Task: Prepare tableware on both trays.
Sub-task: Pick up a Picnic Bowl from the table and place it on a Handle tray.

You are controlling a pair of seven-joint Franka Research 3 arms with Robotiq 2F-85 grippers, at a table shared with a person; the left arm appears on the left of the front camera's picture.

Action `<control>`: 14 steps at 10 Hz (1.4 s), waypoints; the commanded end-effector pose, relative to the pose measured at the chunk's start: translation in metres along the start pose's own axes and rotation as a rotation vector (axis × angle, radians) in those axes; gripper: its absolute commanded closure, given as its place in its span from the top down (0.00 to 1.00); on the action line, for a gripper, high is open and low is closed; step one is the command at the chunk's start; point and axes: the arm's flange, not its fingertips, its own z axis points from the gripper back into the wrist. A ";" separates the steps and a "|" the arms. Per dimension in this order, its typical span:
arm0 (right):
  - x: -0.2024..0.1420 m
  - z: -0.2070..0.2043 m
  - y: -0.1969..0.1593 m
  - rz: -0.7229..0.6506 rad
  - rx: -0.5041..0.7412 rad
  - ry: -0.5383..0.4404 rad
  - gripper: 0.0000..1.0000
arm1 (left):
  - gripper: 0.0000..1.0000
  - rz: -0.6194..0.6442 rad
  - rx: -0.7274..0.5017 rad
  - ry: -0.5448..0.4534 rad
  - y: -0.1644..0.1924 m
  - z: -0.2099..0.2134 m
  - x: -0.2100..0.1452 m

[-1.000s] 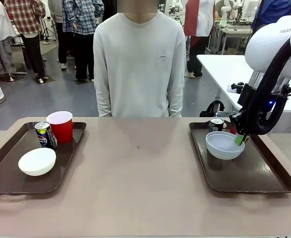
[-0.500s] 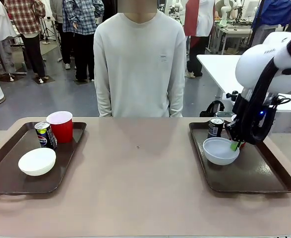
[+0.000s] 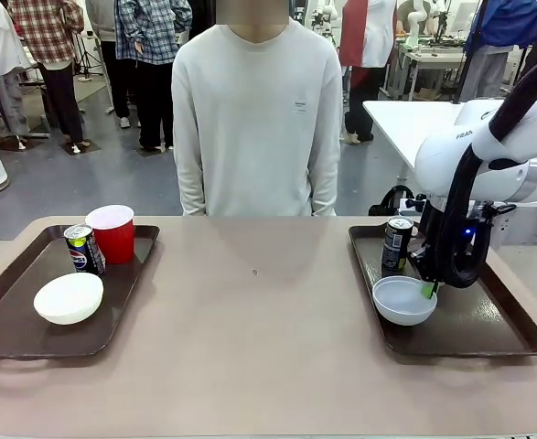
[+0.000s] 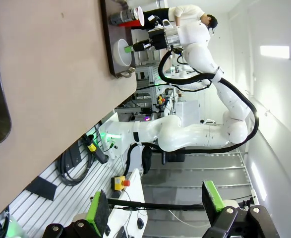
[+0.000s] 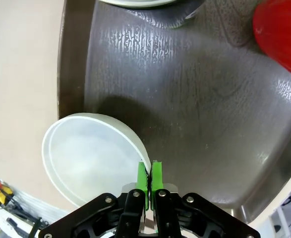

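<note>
- The right gripper [image 5: 149, 174] is closed on the rim of the greyish-white bowl [image 5: 88, 156]; in the right wrist view its two green pads [image 5: 142, 176] stand almost together, with the thin bowl wall between them.
- In the front view the right gripper [image 3: 428, 289] holds this bowl [image 3: 402, 300] at its right edge, over the near left part of the right tray [image 3: 488, 320]. I cannot tell if the bowl touches the tray floor or is a little above it.
- Just behind the bowl a dark soda can [image 3: 396, 244] stands upright on the same tray.
- In the right wrist view a red cup [image 5: 279, 34] is on the dark tray floor [image 5: 200, 99], apart from the bowl.
- The left gripper [image 4: 157, 208] has its fingers wide apart and nothing is between them; its camera looks across the table [image 4: 46, 74] at the other arm with the bowl [image 4: 121, 52].
- On the left tray [image 3: 12, 302] the white bowl [image 3: 69, 297] lies at the near side. Behind it the second soda can [image 3: 83, 249] stands just beside the second red cup [image 3: 112, 232].
- A person [image 3: 257, 119] in a light sweater stands at the far side of the table, between the two trays.
</note>
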 end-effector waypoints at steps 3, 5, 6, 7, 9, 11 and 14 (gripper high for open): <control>-0.012 0.011 -0.004 0.025 -0.016 -0.028 0.42 | 1.00 -0.024 -0.016 -0.005 0.000 0.001 0.000; -0.025 0.026 -0.001 0.045 -0.014 -0.039 0.62 | 1.00 -0.024 -0.016 -0.005 0.000 0.001 0.000; -0.035 0.038 0.001 0.067 -0.002 -0.050 0.48 | 1.00 -0.024 -0.016 -0.005 0.000 0.001 0.000; -0.049 0.052 0.004 0.104 0.026 -0.046 0.82 | 1.00 -0.024 -0.016 -0.005 0.000 0.001 0.000; -0.073 0.074 0.007 0.129 0.042 -0.054 1.00 | 1.00 -0.024 -0.016 -0.005 0.000 0.001 0.000; -0.097 0.090 0.015 0.166 0.033 -0.066 1.00 | 1.00 -0.024 -0.016 -0.005 0.000 0.001 0.000; -0.083 0.092 0.013 0.135 0.013 -0.057 0.95 | 1.00 -0.024 -0.016 -0.005 0.000 0.001 0.000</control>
